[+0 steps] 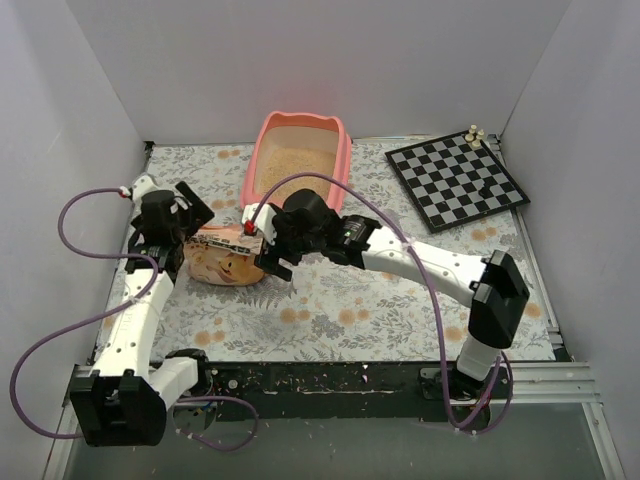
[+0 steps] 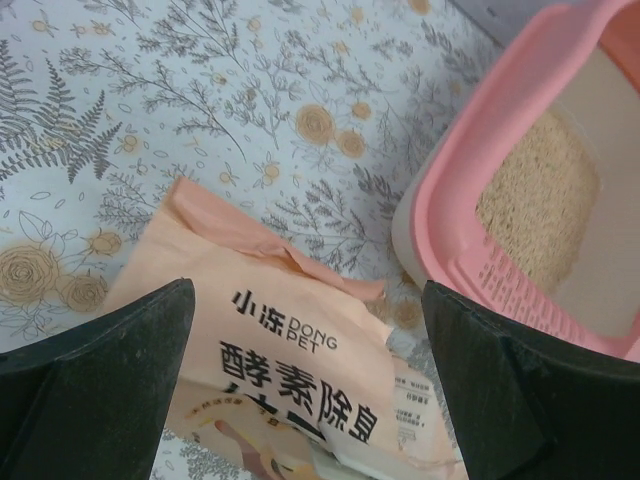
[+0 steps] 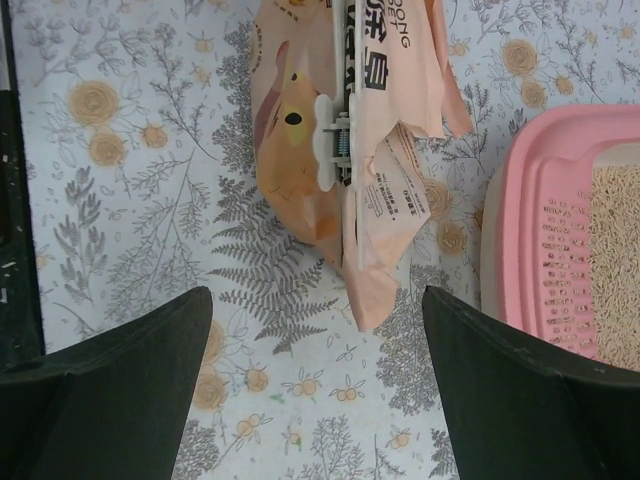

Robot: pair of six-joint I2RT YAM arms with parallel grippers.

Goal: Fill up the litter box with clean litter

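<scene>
The pink litter box [image 1: 345, 165] stands at the back middle of the table with pale beige clean litter [image 1: 295, 160] inside. It also shows in the left wrist view [image 2: 450, 190] with the litter [image 2: 535, 200], and in the right wrist view [image 3: 530, 220]. An orange-tan litter bag [image 1: 225, 262] lies on the floral mat in front of it, closed by a white clip [image 3: 330, 145]. My left gripper [image 1: 190, 215] is open above the bag's top end [image 2: 290, 330]. My right gripper [image 1: 268, 250] is open over the bag's right side, with nothing between its fingers [image 3: 130, 370].
A black-and-white chessboard [image 1: 455, 180] with a few pieces lies at the back right. White walls close in the left, back and right sides. The floral mat [image 1: 400, 310] covers the table.
</scene>
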